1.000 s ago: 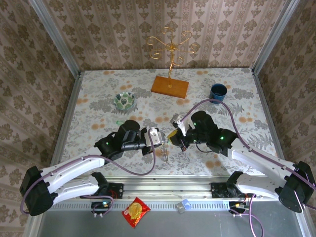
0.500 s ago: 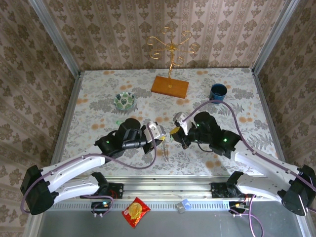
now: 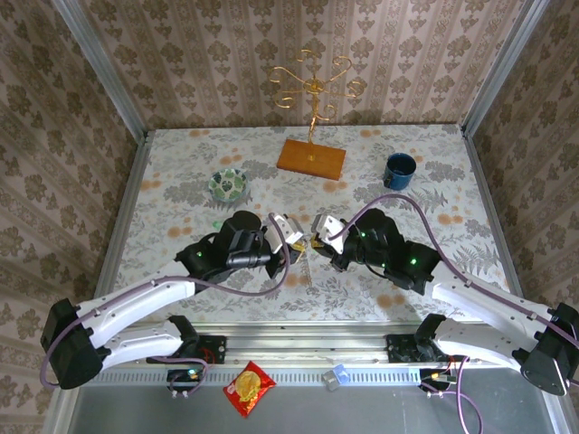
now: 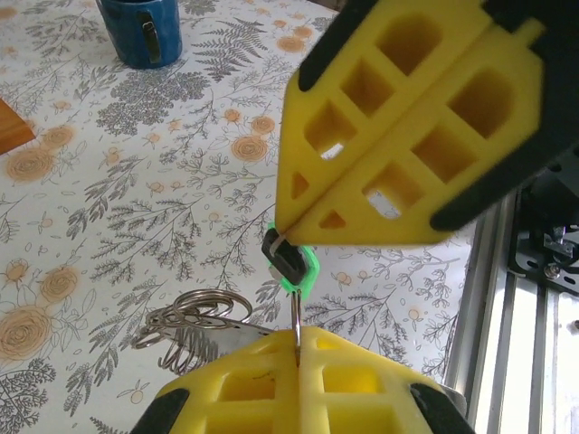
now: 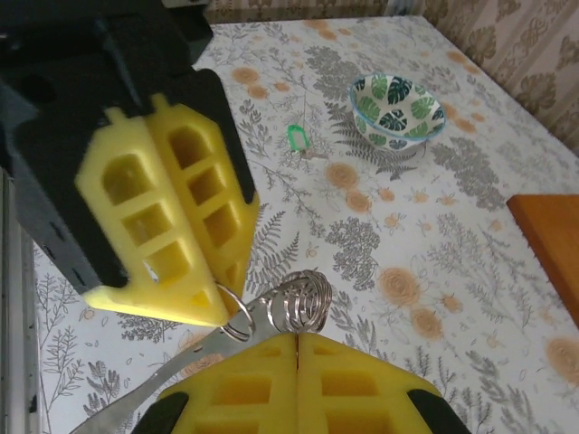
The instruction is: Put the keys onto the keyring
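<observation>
3 damask-papered walls (image 3: 289, 41) — floral tabletop (image 3: 181, 176), even light.

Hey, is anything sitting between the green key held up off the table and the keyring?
Nothing visible. The green key is held at the tips of the right gripper, and the keyring is held by a ring in the shut jaws of the left gripper.

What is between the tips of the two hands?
A green key: the right hand holds it, the left hand holds the keyring's ring. Left wrist view shows it.
</observation>
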Tool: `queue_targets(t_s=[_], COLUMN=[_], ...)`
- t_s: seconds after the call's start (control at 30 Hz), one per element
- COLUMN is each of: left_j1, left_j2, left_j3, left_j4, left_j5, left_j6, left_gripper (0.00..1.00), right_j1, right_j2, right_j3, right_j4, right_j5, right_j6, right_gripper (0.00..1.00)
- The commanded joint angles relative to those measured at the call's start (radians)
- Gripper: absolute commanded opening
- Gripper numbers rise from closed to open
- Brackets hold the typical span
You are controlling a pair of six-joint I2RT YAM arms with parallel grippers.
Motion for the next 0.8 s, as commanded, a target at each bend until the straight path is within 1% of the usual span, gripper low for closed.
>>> queue_targets(t_s=[0.0, 0.3, 0.5, 0.77], left_j1=[0.009, 0.025, 0.034, 0.039], left_j2=[0.007, 0.016, 0.023, 0.035], left_j3=[0.050, 0.050, 0.063, 0.070], left_j4=[-0.012, -0.017, -0.015, -0.020], left_j5=[0.029, 0.042, 0.070, 0.095], left_j6=[-0.069, -0.113, -0.144, -0.165], left_gripper=[0.00, 0.00, 0.00, 0.00], right_j1=[0.012, 0.017, 0.021, 0.030], right_j2=[0.000, 0.000, 0.004, 0.031], right_j3=[-0.004, -0.014, -0.020, -0.004], right_j4=[0.018, 0.030, 0.055, 0.072], right_j5=[0.036, 0.077, 0.077, 0.064], right_j6=[-0.109, -0.152, -0.214, -0.229], right_gripper=[0.00, 0.00, 0.00, 0.00])
